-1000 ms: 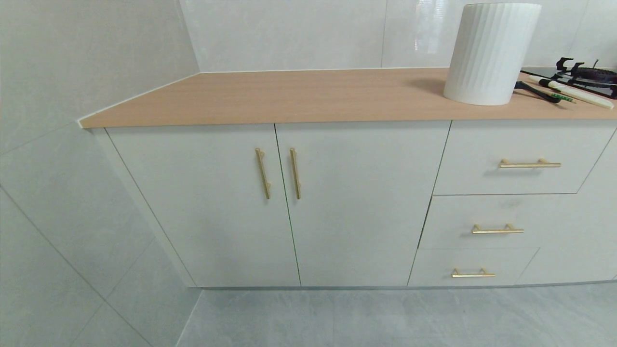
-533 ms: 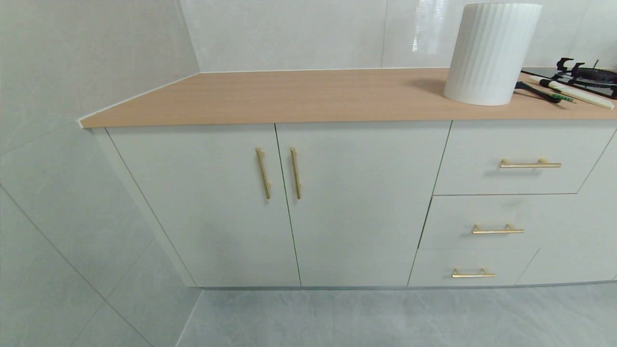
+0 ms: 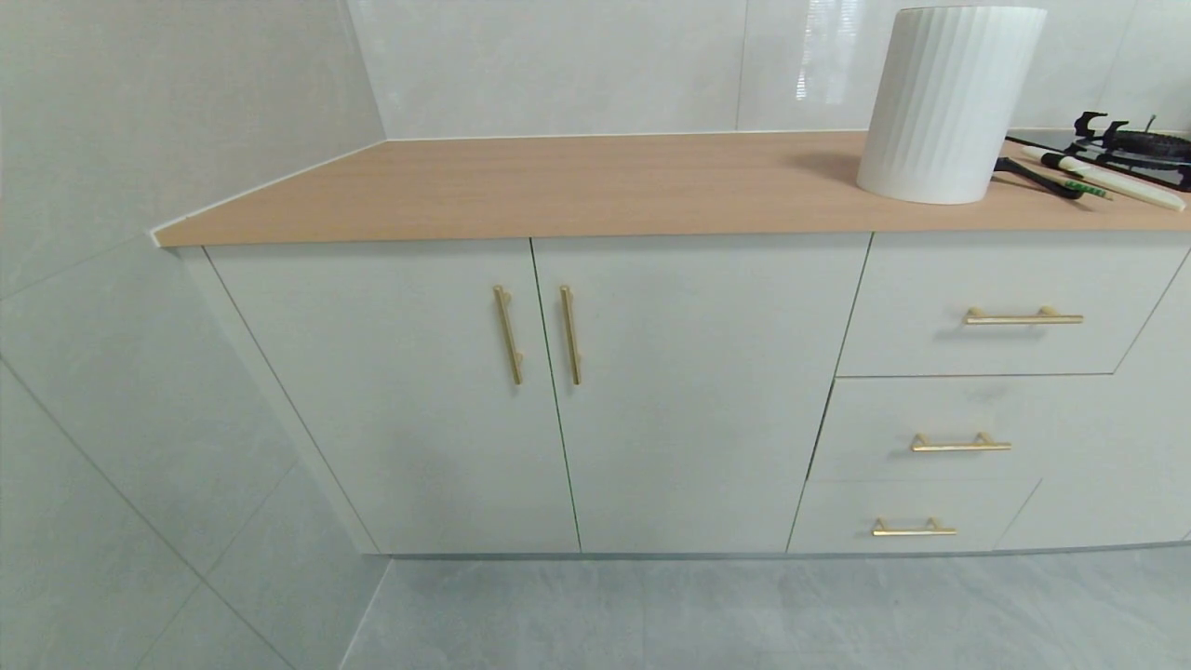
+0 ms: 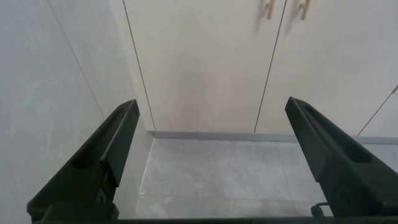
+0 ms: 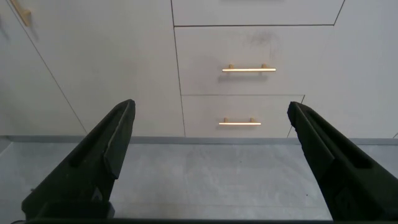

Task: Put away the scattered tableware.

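Note:
On the wooden countertop [image 3: 558,186] at the far right lie scattered utensils [image 3: 1084,177]: a black-handled one, a green-tipped one and a cream-handled one. Just left of them stands a tall white ribbed container [image 3: 949,102]. My left gripper [image 4: 211,109] hangs low before the cabinet doors, open, with nothing between its fingers. My right gripper [image 5: 211,109] is low in front of the lower drawers [image 5: 249,68], also open and empty.
White double doors with gold handles [image 3: 540,335] sit under the counter's left part; three drawers [image 3: 1014,316] stack at the right. A black stove grate [image 3: 1135,140] is at the far right. A tiled wall closes the left side. Grey floor [image 3: 744,614] lies before the cabinet.

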Controlling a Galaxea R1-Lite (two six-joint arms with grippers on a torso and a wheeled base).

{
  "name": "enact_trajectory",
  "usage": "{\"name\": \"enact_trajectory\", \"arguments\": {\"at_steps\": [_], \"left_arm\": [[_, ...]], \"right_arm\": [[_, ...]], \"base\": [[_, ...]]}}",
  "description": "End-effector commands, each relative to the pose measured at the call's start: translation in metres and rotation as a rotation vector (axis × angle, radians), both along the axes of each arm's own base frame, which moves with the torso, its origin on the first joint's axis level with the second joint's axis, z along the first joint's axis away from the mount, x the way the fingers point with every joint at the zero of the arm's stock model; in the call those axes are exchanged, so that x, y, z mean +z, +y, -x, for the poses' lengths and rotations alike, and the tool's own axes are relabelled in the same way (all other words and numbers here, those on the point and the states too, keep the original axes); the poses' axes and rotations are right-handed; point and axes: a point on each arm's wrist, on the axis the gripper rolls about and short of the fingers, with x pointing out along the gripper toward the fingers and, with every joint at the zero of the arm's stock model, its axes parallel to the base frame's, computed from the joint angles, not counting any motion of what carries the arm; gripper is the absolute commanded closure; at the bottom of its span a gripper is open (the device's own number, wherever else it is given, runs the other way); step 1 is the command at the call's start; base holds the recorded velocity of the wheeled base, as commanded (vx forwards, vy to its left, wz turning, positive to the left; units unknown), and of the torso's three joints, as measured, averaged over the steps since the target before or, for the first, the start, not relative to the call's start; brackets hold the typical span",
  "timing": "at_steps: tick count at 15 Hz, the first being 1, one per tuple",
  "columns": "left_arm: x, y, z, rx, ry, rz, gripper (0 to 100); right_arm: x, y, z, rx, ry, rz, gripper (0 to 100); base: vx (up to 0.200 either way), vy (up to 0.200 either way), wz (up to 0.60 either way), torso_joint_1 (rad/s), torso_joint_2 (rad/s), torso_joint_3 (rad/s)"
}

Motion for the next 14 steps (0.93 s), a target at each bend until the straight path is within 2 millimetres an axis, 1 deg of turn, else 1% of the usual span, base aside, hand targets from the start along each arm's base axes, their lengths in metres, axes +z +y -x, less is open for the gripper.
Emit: {"name": "enact_trajectory", "arguments": {"at_steps": [1, 8, 14], "left_arm": [[0.0000, 0.0000, -0.0001, 0.001, 0.002, -0.001, 0], [0.0000, 0.0000, -0.0001, 0.001, 0.001, 0.008, 0], [0.0000, 0.0000, -0.0001, 0.002, 0.001, 0.008, 0]], "right_arm": [[0.0001, 0.0000, -0.0002, 0.000, 0.003, 0.000, 0], [0.0001, 0.0000, -0.0002, 0.003, 0.003, 0.000, 0], [0.0001, 0.0000, -0.0002, 0.002, 0.003, 0.000, 0]], "base": [[0.000, 0.000, 0.00, 0.000, 0.00, 0.000], [0.000, 0.000, 0.00, 0.000, 0.00, 0.000], [0.000, -0.200, 0.00, 0.004, 0.00, 0.004]]}}
